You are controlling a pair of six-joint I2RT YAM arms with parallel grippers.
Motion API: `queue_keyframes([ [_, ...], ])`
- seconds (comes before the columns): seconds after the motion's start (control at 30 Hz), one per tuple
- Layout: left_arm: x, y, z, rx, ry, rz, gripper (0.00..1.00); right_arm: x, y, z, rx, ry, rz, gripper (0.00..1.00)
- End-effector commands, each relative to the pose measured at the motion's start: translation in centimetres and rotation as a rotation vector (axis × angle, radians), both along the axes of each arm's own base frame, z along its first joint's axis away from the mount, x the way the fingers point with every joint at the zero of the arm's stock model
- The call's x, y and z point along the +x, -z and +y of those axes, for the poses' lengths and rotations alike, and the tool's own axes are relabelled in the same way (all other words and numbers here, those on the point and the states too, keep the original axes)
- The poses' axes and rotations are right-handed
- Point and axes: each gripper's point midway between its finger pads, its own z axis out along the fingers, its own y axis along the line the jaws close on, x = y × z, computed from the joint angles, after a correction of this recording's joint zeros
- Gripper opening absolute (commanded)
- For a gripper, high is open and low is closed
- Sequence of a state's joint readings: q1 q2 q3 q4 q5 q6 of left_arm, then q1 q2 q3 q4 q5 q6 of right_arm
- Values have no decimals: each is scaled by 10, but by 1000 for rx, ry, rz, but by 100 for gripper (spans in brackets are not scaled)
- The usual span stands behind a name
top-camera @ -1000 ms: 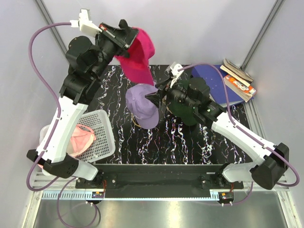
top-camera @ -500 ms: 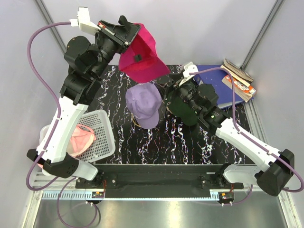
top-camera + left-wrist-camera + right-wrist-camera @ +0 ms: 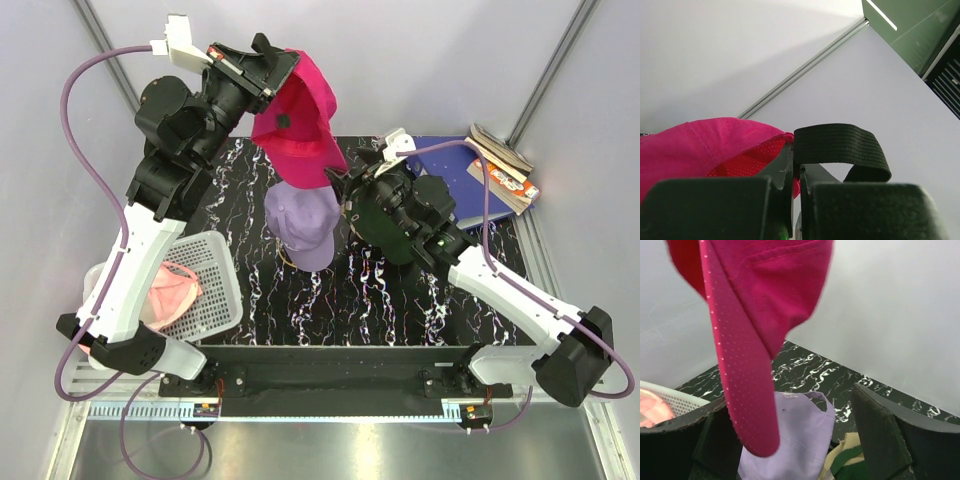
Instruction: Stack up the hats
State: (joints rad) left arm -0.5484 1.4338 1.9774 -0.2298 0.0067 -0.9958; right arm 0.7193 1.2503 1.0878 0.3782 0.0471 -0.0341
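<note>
Nearest my bases, the light pink hat point(image 3: 172, 290) lay in the white basket point(image 3: 218, 262) by my left arm, so I judged it not yet part of any stack. Further out, in the middle of the table, the lavender hat point(image 3: 300, 228) sat crown up. My right gripper point(image 3: 342, 197) was just beside it with its fingers spread wide and the magenta hat's brim between them. In the right wrist view, scraps of tan fabric point(image 3: 847, 442) and dark green fabric point(image 3: 849, 466) showed low down next to the lavender one. I could not tell whether those were stacked under it or only lying alongside.

Farthest off, my left gripper point(image 3: 796, 160) was clamped on the back edge of the magenta hat point(image 3: 298, 125) at its black strap point(image 3: 840, 145). The hat was held up in the air over the lavender hat, hanging clear of it. By my reckoning the stack was partly built at best. The magenta hat needed lowering onto the lavender one, and the pink one needed fetching.
</note>
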Motion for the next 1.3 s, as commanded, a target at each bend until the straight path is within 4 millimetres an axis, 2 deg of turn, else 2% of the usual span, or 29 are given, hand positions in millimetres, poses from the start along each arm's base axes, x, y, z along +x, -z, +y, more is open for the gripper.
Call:
queue_keyframes([
  [0.0,-21,-41,1,-77,52,-113,0,-11,-31,16,99,-99,-49,78],
  [0.07,-17,-35,-3,-69,58,-100,0,-11,-34,18,109,-108,-52,59],
  [0.13,-17,-31,-2,-56,52,-99,0,-9,-38,16,98,-94,-48,19],
  [0.17,-15,-28,-1,-44,43,-98,0,-8,-40,13,94,-74,-44,7],
  [0.2,-8,-18,1,-23,23,-84,0,-1,-37,6,74,-21,-24,0],
  [0.27,-5,-7,10,10,3,-81,0,3,-35,-6,33,46,-27,0],
  [0.3,6,11,18,40,-14,-52,0,9,-27,-18,-12,120,-15,0],
  [0.33,12,20,21,41,-10,-35,0,11,-28,-28,-28,163,-21,0],
  [0.37,24,44,28,76,15,-3,0,16,-23,-40,-83,233,-27,0],
  [0.43,36,65,35,117,61,31,0,20,-27,-55,-150,312,-55,0],
  [0.5,57,99,30,183,125,84,0,23,-34,-61,-204,349,-83,0],
  [0.57,62,114,24,214,190,98,0,27,-38,-61,-252,363,-98,0],
  [0.6,71,129,21,230,201,124,0,30,-35,-58,-275,362,-95,0],
  [0.63,75,137,21,240,205,130,0,31,-43,-58,-292,362,-112,0],
  [0.7,86,159,23,271,195,156,0,34,-33,-51,-355,336,-99,0],
  [0.73,89,165,25,277,196,157,0,35,-35,-50,-382,332,-110,0],
  [0.77,93,172,27,288,200,155,0,37,-26,-45,-424,311,-101,0],
  [0.8,96,182,29,292,201,161,0,37,-27,-42,-460,302,-118,0],
  [0.87,103,191,36,291,189,173,0,40,-8,-33,-546,264,-92,0],
  [0.9,107,201,43,285,173,201,0,38,-6,-30,-588,253,-97,0],
  [1.0,108,214,54,266,132,246,0,39,10,-18,-691,242,-95,0],
  [1.13,106,233,66,264,104,298,0,35,18,-12,-795,260,-133,0],
  [1.17,105,242,66,263,113,318,0,33,21,-6,-812,254,-139,0],
  [1.27,101,256,60,268,181,309,0,34,20,-8,-847,290,-151,0],
])
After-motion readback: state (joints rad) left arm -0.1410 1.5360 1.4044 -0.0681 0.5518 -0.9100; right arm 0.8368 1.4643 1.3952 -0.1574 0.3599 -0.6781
